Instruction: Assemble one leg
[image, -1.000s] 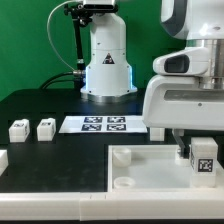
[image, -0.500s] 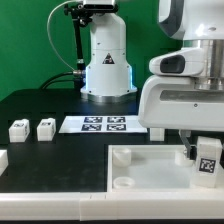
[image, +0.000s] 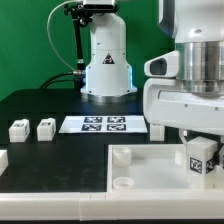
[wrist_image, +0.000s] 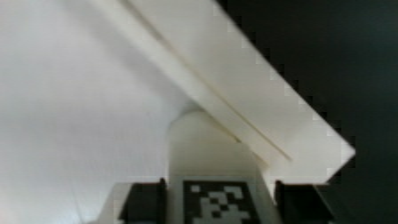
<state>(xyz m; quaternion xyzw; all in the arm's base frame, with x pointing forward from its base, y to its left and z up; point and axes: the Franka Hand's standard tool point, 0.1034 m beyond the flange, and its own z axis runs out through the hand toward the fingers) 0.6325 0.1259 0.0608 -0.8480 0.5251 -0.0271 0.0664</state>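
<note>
At the far left edge of the exterior view we see a white piece (image: 2, 158) cut off by the frame, lying on the black table (image: 60, 105). Just right of it sit two small white blocks (image: 18, 129) and (image: 46, 127), side by side but apart. Next along, in the middle, the marker board (image: 105, 124) lies flat with its two rows of black-and-white squares; we can read no words on it. Behind it rises the white robot base (image: 107, 62) with a small dark emblem on its front, too small to read, and beyond that a green wall (image: 30, 45). Low in the frame spreads the big white tray (image: 150, 175), with a round socket near its left corner. At the lower right, the gripper (image: 200, 160) is clamped on the leg (image: 201, 158), marker face toward us, held over the tray's right part. In the wrist view we see the leg (wrist_image: 217, 202) squeezed between dark fingers (wrist_image: 134, 202), the tray's white wall (wrist_image: 231, 90) running diagonally above it.
</note>
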